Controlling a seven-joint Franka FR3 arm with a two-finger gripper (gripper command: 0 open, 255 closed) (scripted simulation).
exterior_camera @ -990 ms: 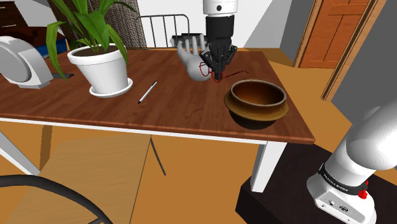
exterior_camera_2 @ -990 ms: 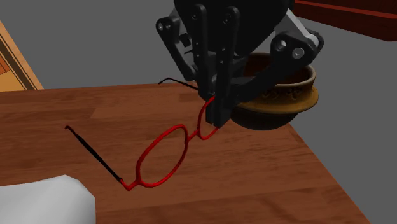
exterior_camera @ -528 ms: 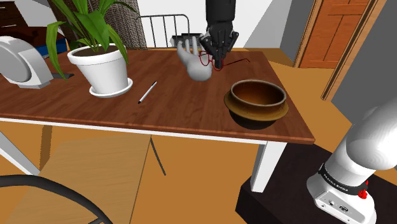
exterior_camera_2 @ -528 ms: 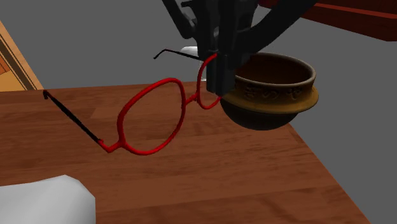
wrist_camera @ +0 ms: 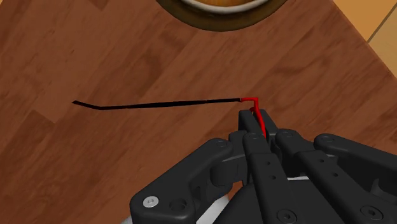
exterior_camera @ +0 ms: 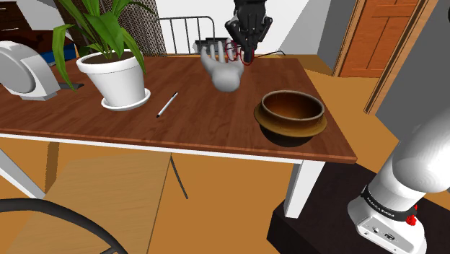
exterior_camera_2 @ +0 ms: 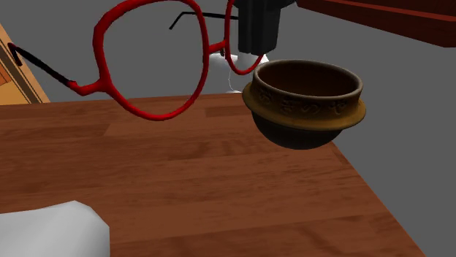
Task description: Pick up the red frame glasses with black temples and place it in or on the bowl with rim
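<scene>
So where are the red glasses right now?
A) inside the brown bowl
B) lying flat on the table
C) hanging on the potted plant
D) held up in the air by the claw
D: the claw pinches the red glasses, which hang clear above the table and outside the brown bowl.

Glasses point(exterior_camera_2: 157, 115) pinched in jaws of gripper point(exterior_camera: 246, 60), up in air over table point(exterior_camera: 86, 123). Bowl point(exterior_camera: 291, 115) on table, lower than jaws, off to shoulder view's right. Hand model point(exterior_camera: 225, 75) on table close by jaws, maybe just under. Pen point(exterior_camera: 167, 104), then plant pot point(exterior_camera: 115, 78), well off to jaws' left in shoulder view.
</scene>
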